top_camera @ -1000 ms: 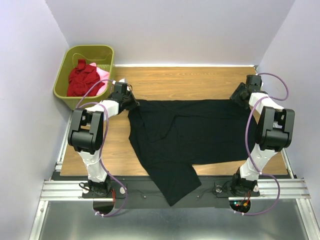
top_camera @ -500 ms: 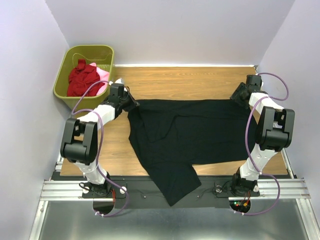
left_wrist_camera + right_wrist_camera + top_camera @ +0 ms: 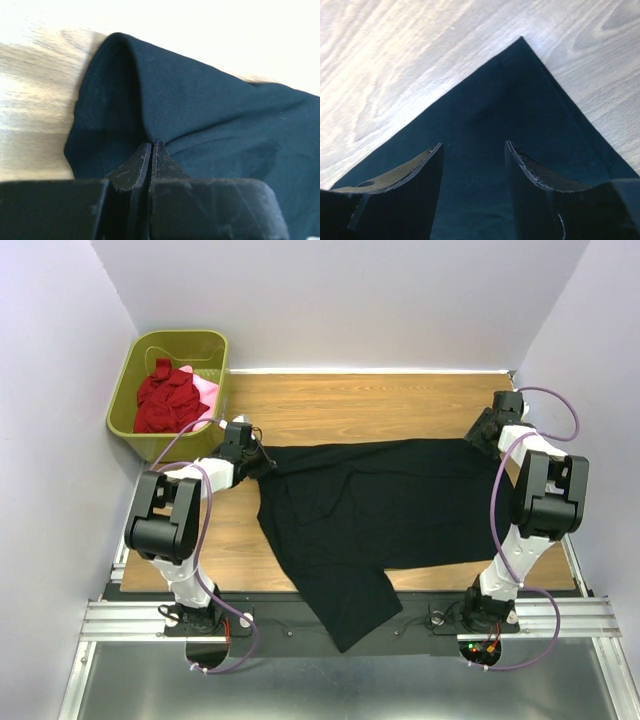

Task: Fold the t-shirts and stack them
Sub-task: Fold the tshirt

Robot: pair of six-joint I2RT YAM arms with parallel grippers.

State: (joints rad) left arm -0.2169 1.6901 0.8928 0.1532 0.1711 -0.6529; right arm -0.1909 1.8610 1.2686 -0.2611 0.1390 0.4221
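Observation:
A large black t-shirt (image 3: 375,510) lies spread on the wooden table (image 3: 350,405), one part hanging over the near edge. My left gripper (image 3: 258,455) is shut on a raised fold of the black shirt (image 3: 165,100) at its far left corner. My right gripper (image 3: 484,436) is open just above the shirt's far right corner (image 3: 520,90), fingers (image 3: 425,170) either side of the flat cloth. A dark red t-shirt (image 3: 165,398) and a pink t-shirt (image 3: 206,387) lie crumpled in the basket.
An olive-green plastic basket (image 3: 135,375) stands at the table's far left corner, close to my left gripper. Bare wood runs along the far side. White walls close in on three sides.
My left gripper has shifted a little toward the near side with the shirt's corner, and the left arm's elbow has swung. The right arm has barely moved.

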